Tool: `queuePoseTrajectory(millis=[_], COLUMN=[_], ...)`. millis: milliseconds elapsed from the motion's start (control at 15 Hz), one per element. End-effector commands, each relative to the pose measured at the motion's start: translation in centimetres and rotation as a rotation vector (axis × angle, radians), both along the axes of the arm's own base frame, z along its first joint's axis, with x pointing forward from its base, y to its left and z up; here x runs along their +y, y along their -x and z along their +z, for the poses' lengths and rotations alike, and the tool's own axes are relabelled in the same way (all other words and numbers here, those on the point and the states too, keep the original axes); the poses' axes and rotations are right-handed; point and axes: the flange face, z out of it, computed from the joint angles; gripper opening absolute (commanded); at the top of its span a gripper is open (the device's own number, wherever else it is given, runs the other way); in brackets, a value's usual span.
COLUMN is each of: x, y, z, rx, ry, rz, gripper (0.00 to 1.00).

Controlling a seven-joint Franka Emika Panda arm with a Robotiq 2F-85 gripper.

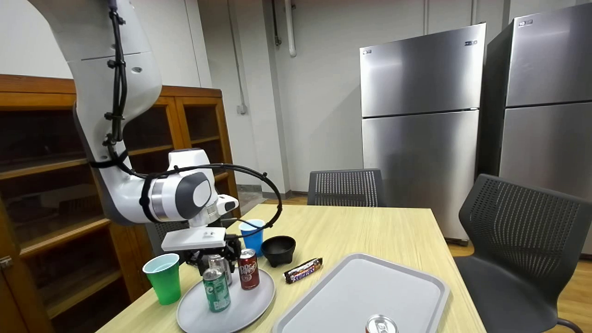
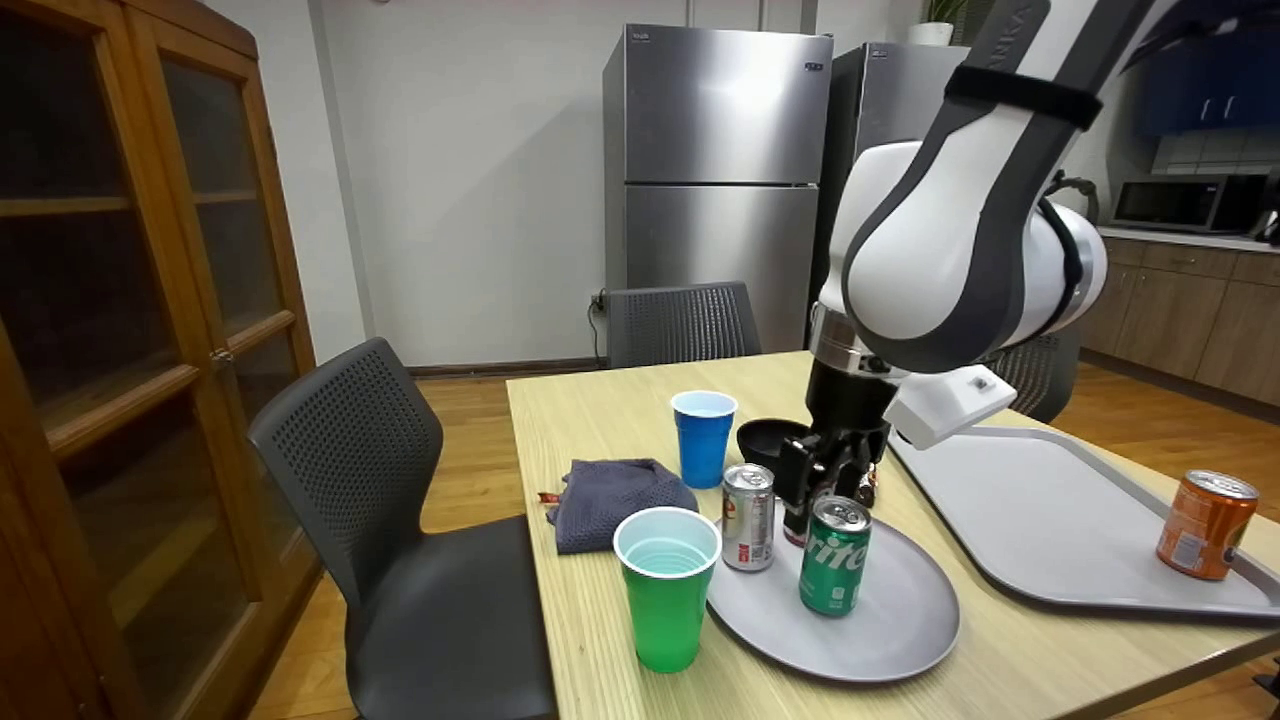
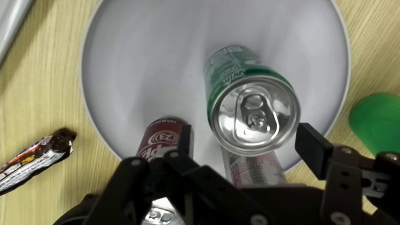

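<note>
Because the Sprite can (image 2: pixel 836 558) stands upright on the round gray plate (image 2: pixel 900 640) with two other cans near it, a sideways slip of the claw (image 3: pixel 244 142) could upset more than one. The claw is spread and holds nothing; the wrist view shows the Sprite lid roughly between its fingertips (image 3: pixel 312 151), with one looking very near the rim. Whether they touch, I cannot tell. Closing off centre would probably shove the can across the plate or tip it. The opposite finger overlaps the Dr Pepper can (image 1: pixel 249 269) in the wrist view, so going lower there could press on that can and jam. The silver can (image 2: pixel 748 518) stands beside the claw in an exterior view, where a sweeping finger might knock it over. Swinging wide could also catch the green cup (image 2: pixel 668 600), upright on the desk (image 1: pixel 370 226) by the plate and likely light enough to topple.
</note>
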Motion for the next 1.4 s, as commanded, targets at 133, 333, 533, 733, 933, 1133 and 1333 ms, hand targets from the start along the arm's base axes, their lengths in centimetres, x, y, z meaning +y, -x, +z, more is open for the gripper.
queuePoseTrajectory(millis=[133, 333, 533, 733, 933, 1133, 1333], x=[-1.1, -3.4, -7.0, -11.5, -16.0, -20.4, -24.3], y=[-1.4, -2.5, -3.7, -4.7, -5.4, -5.6, -5.4], z=[4.2, 6.4, 8.5, 10.0, 10.9, 11.4, 11.8], rx=[-0.026, -0.054, -0.089, -0.123, -0.15, -0.17, -0.182], ry=[-0.018, -0.034, -0.041, -0.036, -0.02, -0.007, 0.008], rz=[-0.039, -0.108, -0.198, -0.291, -0.375, -0.455, -0.537], gripper=[1.0, 1.0, 1.0, 1.0, 1.0, 1.0, 1.0])
